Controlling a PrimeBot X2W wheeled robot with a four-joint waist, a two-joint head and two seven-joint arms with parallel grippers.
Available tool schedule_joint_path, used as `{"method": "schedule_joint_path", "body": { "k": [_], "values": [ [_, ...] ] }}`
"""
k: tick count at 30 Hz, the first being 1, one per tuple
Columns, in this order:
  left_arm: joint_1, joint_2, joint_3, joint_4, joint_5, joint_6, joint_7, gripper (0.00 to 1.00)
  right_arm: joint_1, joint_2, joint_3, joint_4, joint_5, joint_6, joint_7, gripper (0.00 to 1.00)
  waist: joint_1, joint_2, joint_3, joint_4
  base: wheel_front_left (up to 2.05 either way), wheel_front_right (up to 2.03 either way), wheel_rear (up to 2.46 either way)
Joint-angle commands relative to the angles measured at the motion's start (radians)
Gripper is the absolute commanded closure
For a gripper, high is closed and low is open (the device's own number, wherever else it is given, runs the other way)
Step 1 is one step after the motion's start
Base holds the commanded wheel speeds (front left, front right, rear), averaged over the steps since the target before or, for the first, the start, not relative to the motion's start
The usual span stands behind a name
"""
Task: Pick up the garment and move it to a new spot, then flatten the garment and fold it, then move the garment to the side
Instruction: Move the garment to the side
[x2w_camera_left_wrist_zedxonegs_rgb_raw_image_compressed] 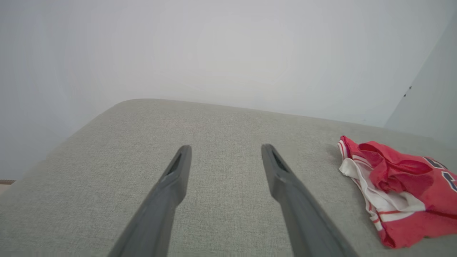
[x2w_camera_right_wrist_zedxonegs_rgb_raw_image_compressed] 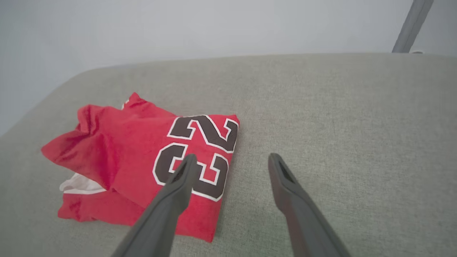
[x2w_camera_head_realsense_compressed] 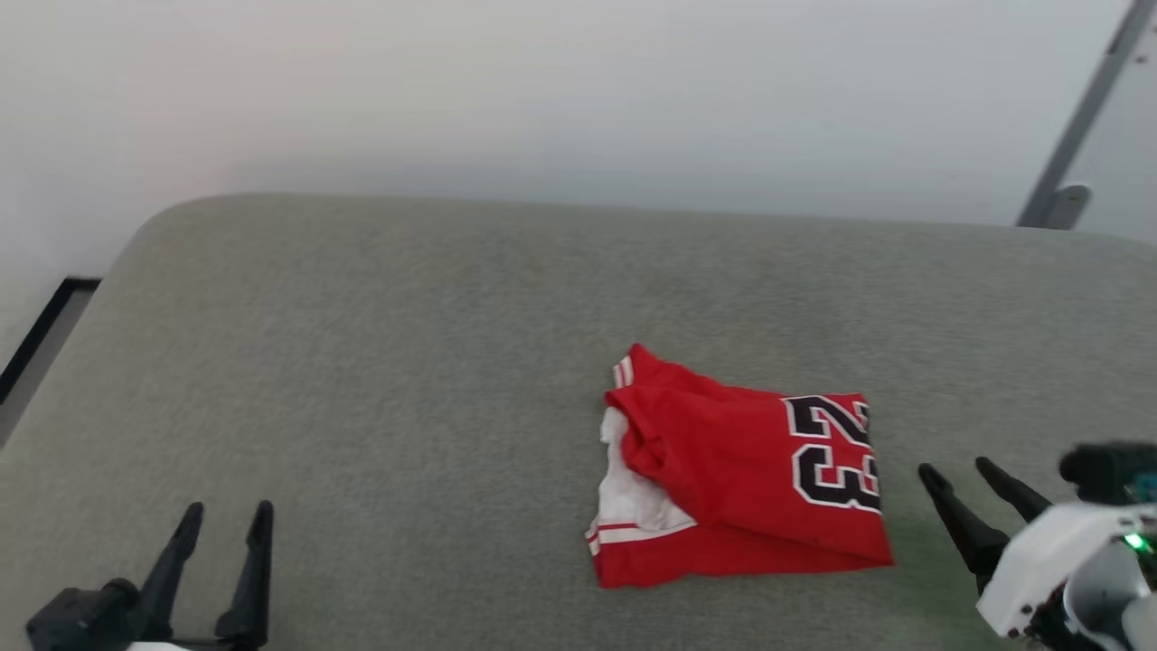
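A folded red jersey-style shirt [x2w_camera_head_realsense_compressed: 741,479] lies on a grey-green upholstered surface [x2w_camera_head_realsense_compressed: 407,362], right of centre in the lower half of the head view. Its black numerals "23", outlined in white, sit at the shirt's right end. A white sleeve with red-striped trim shows at its left end, where the cloth is bunched (the fold there is loose).

The left gripper [x2w_camera_head_realsense_compressed: 228,508] is at the lower left of the frame, well apart from the shirt. Its two dark fingers are spread wide and hold nothing. The right gripper [x2w_camera_head_realsense_compressed: 954,467] is at the lower right, just beside the shirt's numbered end. Its fingers are also spread wide and hold nothing. A pale wall [x2w_camera_head_realsense_compressed: 542,90] fills the top of the frame.
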Motion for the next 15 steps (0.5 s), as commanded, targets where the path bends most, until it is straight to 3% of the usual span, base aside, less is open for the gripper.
{"method": "schedule_joint_path", "body": {
  "k": [1, 5, 15],
  "values": [
    [-0.016, -0.002, -0.005, -0.003, -0.007, -0.003, -0.005, 0.00, -0.023, -0.011, 0.015, 0.007, 0.011, -0.001, 0.043, 0.00, 0.0000, -0.0001, 0.017, 0.025, 0.00, 0.00, 0.00],
    [-0.032, -0.002, -0.032, 0.004, -0.015, -0.003, -0.005, 0.00, -0.105, -0.048, 0.058, 0.044, 0.058, -0.001, 0.253, 0.00, 0.0000, -0.0001, 0.057, 0.072, 0.00, 0.00, 0.00],
    [-0.087, -0.007, -0.075, 0.017, -0.032, -0.003, -0.005, 0.00, -0.240, -0.077, 0.106, 0.135, 0.076, -0.001, 0.610, 0.00, 0.0000, -0.0001, 0.117, 0.137, 0.00, 0.00, 0.00]
  ]
}}
